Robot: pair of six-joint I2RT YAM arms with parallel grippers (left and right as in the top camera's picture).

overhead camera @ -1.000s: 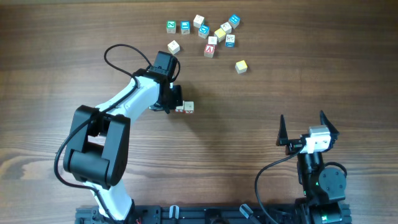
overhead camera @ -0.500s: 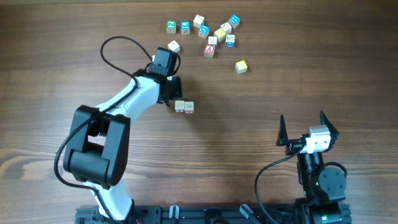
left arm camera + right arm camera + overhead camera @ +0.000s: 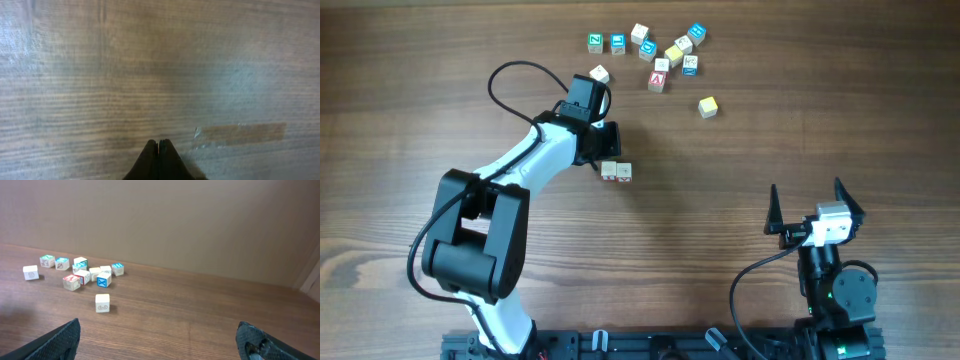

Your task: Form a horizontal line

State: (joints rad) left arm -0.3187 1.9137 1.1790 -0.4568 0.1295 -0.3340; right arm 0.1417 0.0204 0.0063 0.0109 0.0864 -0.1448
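Fig.: L arm (image 3: 535,155): white links, black joints, looped black cable (image 3: 491,90). R arm (image 3: 840,290): black, w/ white wrist block (image 3: 832,222); R gripper (image 3: 805,185) black, pointed.

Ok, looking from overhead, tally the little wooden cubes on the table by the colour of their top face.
blue or green cubes: 5
yellow cubes: 2
red A cube: 1
loose cream cubes: 4
paired cream cubes, side by side: 2
Total: 14
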